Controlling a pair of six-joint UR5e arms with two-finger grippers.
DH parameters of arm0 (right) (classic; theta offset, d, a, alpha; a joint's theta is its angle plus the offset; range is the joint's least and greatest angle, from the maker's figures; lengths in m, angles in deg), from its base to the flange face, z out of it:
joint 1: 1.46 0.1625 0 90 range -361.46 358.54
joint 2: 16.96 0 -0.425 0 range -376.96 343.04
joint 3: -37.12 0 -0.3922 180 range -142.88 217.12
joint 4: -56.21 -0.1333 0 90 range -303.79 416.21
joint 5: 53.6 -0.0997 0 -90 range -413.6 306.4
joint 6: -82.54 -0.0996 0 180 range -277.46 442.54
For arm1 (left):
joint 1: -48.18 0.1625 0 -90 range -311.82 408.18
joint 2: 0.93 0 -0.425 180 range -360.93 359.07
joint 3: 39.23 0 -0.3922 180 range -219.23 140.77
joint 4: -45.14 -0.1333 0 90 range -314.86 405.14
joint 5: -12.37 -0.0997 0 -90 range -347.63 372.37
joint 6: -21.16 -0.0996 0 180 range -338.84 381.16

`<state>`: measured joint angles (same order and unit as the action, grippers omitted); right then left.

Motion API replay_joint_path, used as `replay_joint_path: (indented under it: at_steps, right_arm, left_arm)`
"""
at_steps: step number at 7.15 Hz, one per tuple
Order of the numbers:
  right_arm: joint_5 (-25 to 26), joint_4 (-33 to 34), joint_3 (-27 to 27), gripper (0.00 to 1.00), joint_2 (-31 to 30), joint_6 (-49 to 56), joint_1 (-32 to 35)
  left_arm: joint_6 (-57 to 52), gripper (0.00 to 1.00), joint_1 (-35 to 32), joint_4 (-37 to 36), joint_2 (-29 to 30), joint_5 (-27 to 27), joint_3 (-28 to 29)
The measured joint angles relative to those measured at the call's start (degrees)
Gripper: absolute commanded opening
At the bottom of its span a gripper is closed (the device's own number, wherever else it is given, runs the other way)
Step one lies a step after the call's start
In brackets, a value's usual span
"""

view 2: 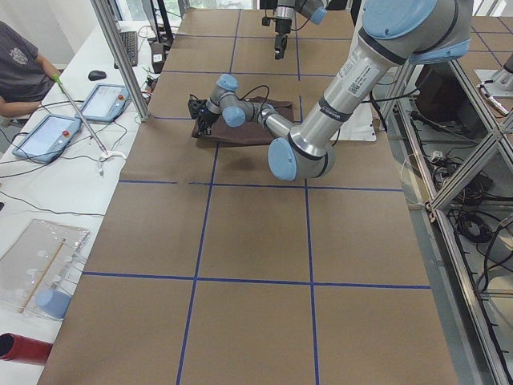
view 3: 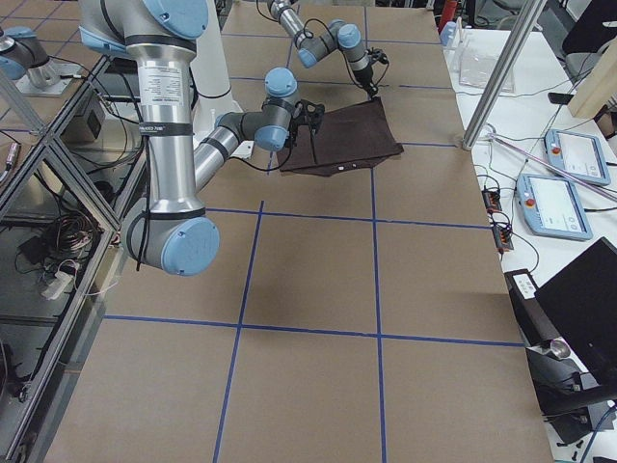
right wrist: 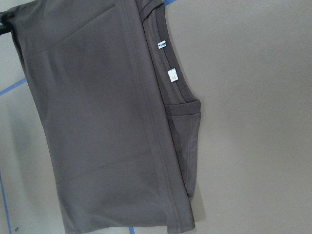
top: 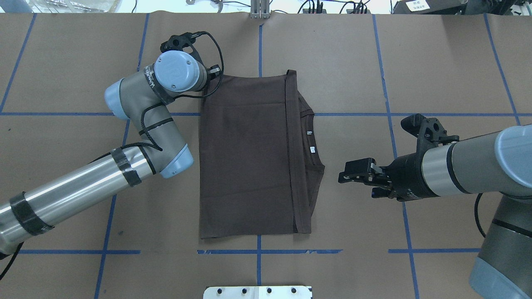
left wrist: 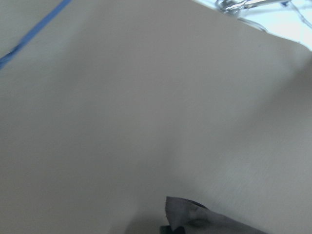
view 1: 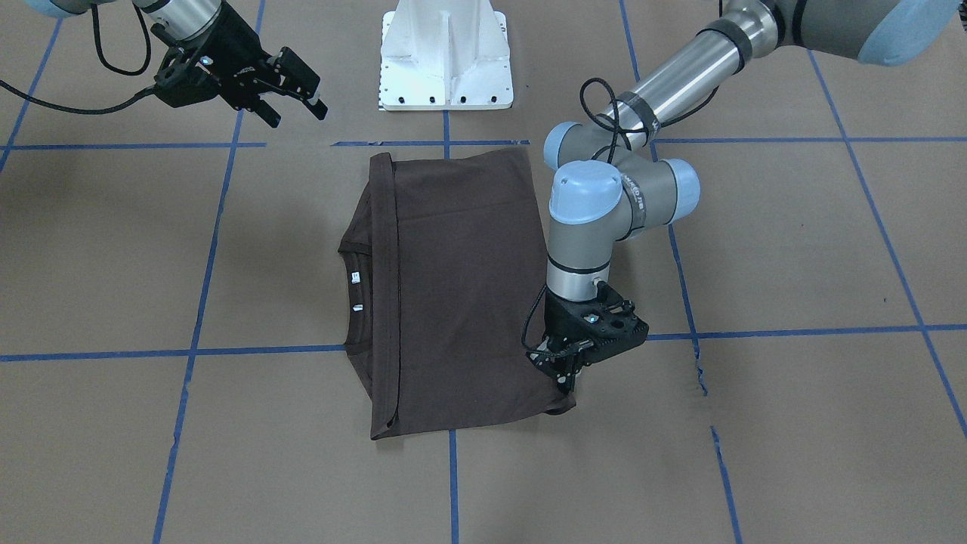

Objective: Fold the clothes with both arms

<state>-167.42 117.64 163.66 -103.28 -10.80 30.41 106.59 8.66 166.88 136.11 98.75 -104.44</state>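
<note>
A dark brown-grey T-shirt (view 1: 461, 287) lies folded flat on the brown paper surface (view 1: 793, 249), straight out in front of the white pedestal base (view 1: 446, 60) and a little way from it. The folded shape is a rectangle. Its long axis runs directly away from the base, and one short edge is towards the base. The ribbed collar (view 1: 351, 302) faces sideways, to the robot's right of the base. A folded-over layer of fabric ends in a straight edge just beside the collar, and two small pale labels (view 1: 355, 278) show inside the neck.

The left gripper (view 1: 568, 381) points down at the shirt corner farthest from the base, on the robot's left side. Its fingers look clenched on that corner, and the left wrist view shows a bit of fabric at its lower edge.

The right gripper (view 1: 297, 113) hangs to the robot's right of the base, nearer the base than the collar is. Its fingers are spread apart and released, aimed towards the shirt and touching nothing.
</note>
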Motion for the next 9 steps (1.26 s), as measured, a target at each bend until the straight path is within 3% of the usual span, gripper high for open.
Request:
replay_joint_path:
  at_steps: [1, 3, 5, 7, 9]
  right_arm:
    - [0.0, 0.0, -0.1, 1.00, 0.1, 0.0, 0.1]
    - [0.4, 0.1, -1.4, 1.00, 0.6, 0.0, 0.2]
    - [0.9, 0.3, -4.7, 1.00, 1.7, 0.9, 0.3]
    - [1.8, 2.9, -8.1, 1.00, 3.6, 5.6, 0.3]
    - [2.6, 12.4, -13.1, 1.00, 10.8, 13.2, 0.2]
  left_arm:
    - [-2.3, 1.00, -0.5, 3.6, 1.3, -1.4, 3.6]
    - [-6.0, 1.00, -2.7, 5.5, 1.9, -1.8, 5.3]
    - [-8.1, 1.00, -5.0, 3.3, 1.5, 2.8, 3.3]
    - [-10.7, 1.00, -5.7, -5.1, -2.0, 6.3, -6.8]
    - [-12.1, 1.00, -5.7, -14.9, -7.4, 7.9, -20.6]
